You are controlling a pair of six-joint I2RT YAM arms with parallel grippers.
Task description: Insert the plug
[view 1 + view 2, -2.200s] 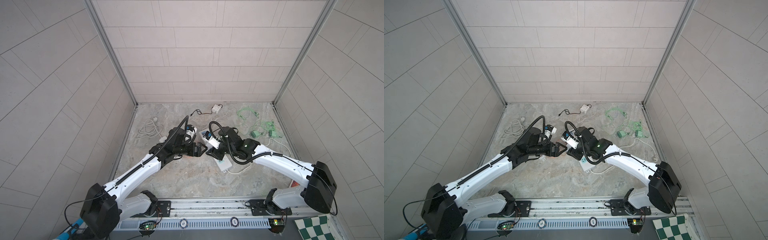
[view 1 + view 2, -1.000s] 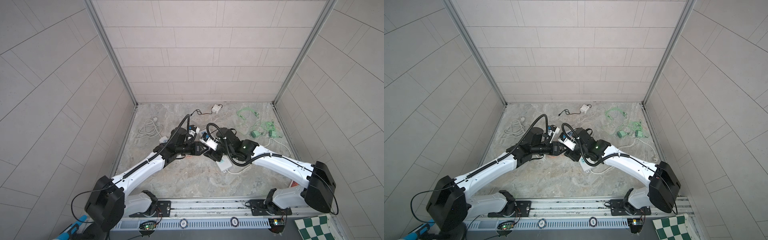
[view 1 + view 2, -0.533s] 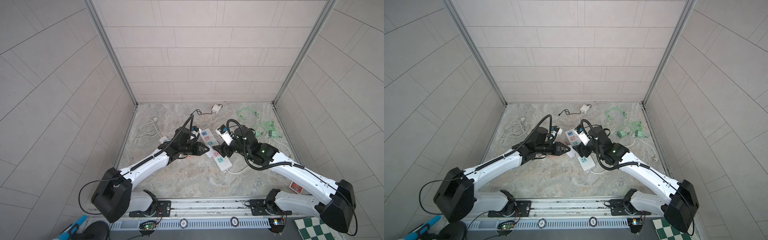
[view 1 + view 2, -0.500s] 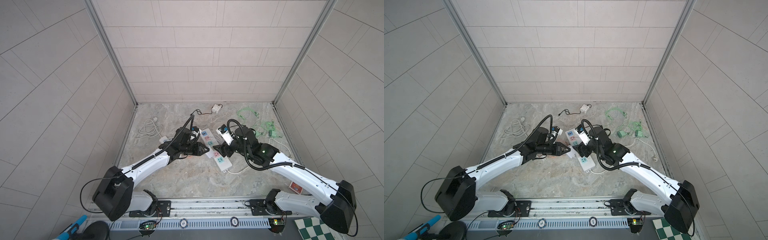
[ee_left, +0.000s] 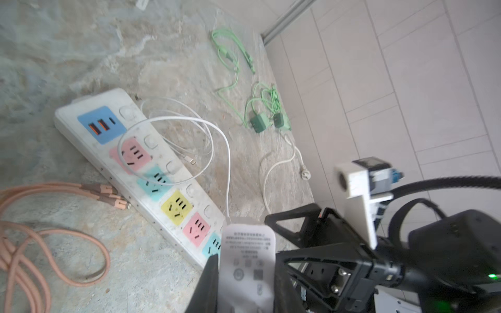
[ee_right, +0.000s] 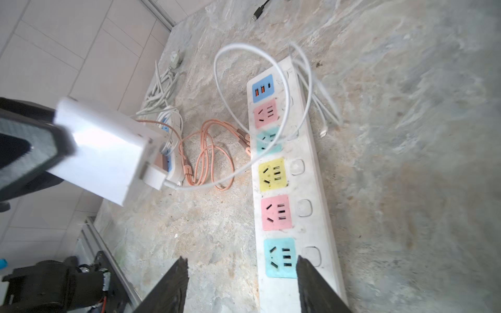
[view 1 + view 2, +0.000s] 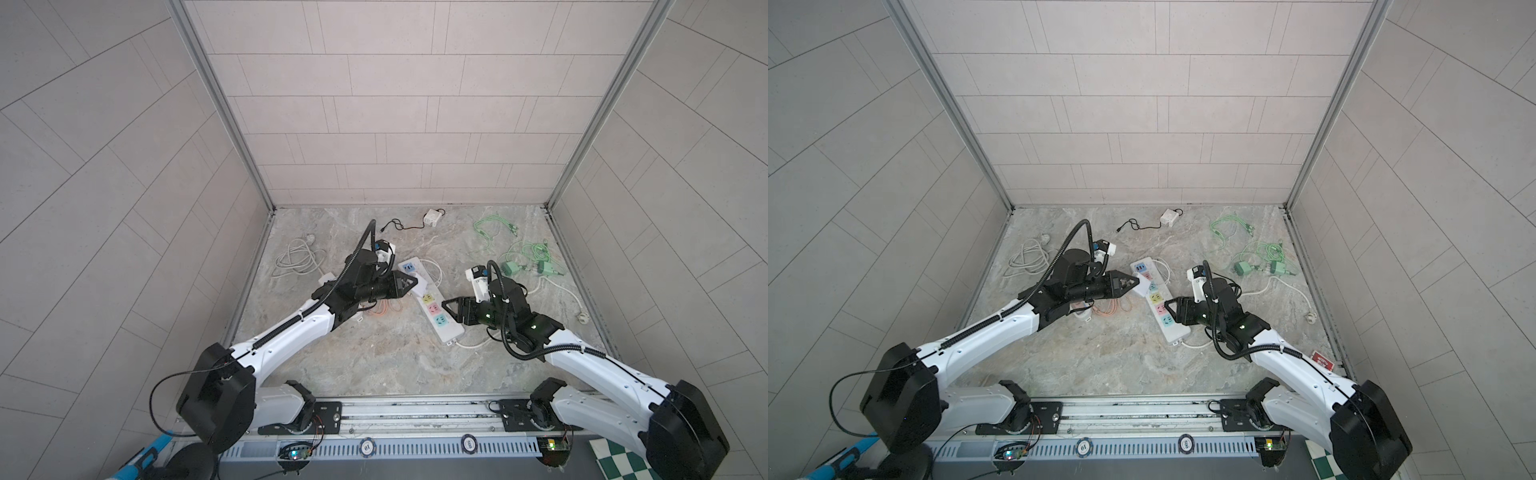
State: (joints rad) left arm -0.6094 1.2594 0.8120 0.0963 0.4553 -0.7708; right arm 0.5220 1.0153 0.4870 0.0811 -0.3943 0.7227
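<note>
Here the left gripper [image 7: 409, 283] is clamped on the white plug [image 7: 421, 284] and holds it raised over the far half of the power strip [image 7: 428, 298], not seated in any socket. The right gripper [image 6: 242, 261] hangs empty with its jaws spread, framing the teal end socket. A white cable [image 5: 173, 119] loops across the far sockets, and an orange cable [image 7: 1113, 307] lies just beside the strip's left edge. The yellow and near pink sockets are uncovered. Bare floor [image 7: 374, 361] stretches from the strip to the front rail.
</note>
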